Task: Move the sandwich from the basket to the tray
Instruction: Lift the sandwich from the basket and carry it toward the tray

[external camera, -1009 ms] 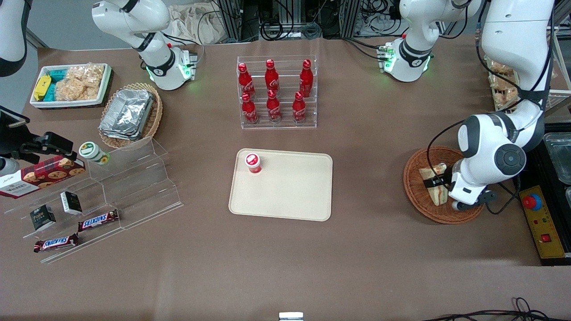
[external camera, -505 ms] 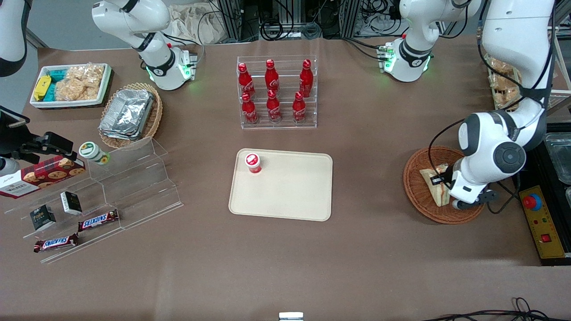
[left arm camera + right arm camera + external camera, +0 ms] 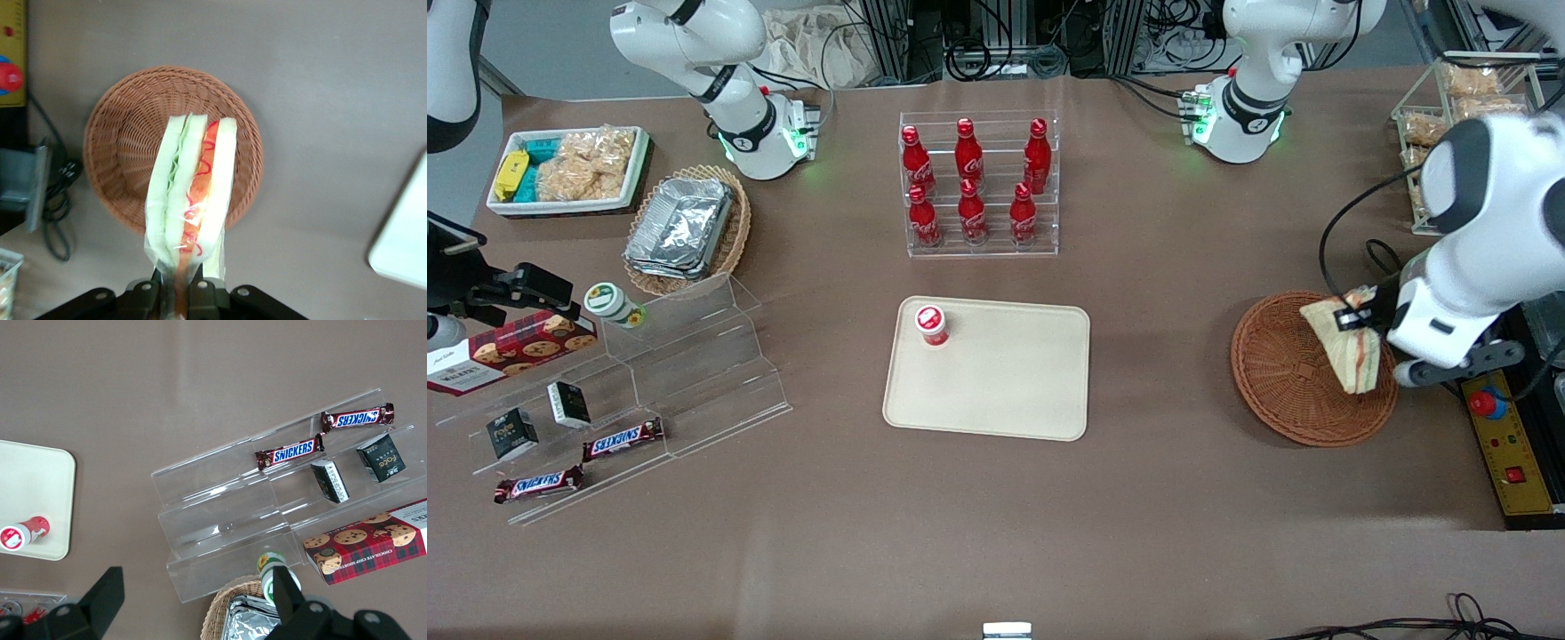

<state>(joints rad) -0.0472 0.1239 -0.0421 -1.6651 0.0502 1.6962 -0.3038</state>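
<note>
The left arm's gripper [image 3: 1352,313] is clamped on one end of the sandwich [image 3: 1347,351], holding the plastic-wrapped wedge in the air above the basket [image 3: 1285,378], its pale bread and red-and-green filling hanging clear of the weave. In the left wrist view the gripper [image 3: 180,288] pinches the wrapper's end between its black fingers [image 3: 200,293], the sandwich [image 3: 193,193] reaching out over the round reddish-brown basket [image 3: 120,140], which holds nothing else. The basket sits at the working arm's end of the brown table [image 3: 996,516], with a yellow control box [image 3: 1507,453] just beside it at the table's edge. Well apart, near the table's middle, lies the cream tray [image 3: 1005,382], a small red-capped cup [image 3: 931,324] standing in one corner. Farther from the front camera than the tray, a clear rack of red bottles [image 3: 978,182] stands upright
</note>
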